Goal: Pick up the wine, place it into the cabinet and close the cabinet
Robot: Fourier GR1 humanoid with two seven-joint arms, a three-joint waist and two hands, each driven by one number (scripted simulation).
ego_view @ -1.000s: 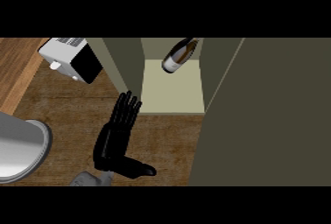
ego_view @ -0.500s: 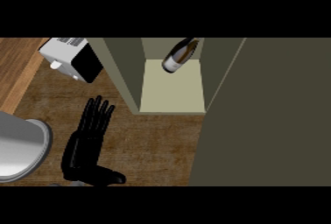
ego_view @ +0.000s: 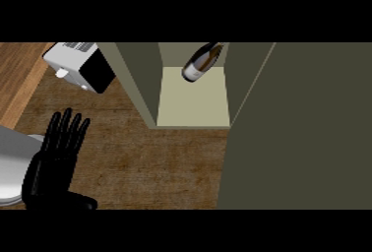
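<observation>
The wine bottle (ego_view: 201, 62), dark glass with a pale label, stands inside the cabinet (ego_view: 193, 101) on its light shelf, at the top centre of the head view. The cabinet's door (ego_view: 305, 128) is a large olive panel filling the right side, swung out over the counter. My left hand (ego_view: 58, 152) is low at the left, fingers straight and spread, holding nothing, well clear of the cabinet. My right hand does not show anywhere.
A white toaster (ego_view: 78, 65) with a black side sits at the upper left on the wooden counter (ego_view: 160, 162). A grey round basin (ego_view: 11, 167) edges in at the far left beside my hand.
My left hand has drawn back down and to the left, away from the cabinet. The bottle and the door have stayed where they were.
</observation>
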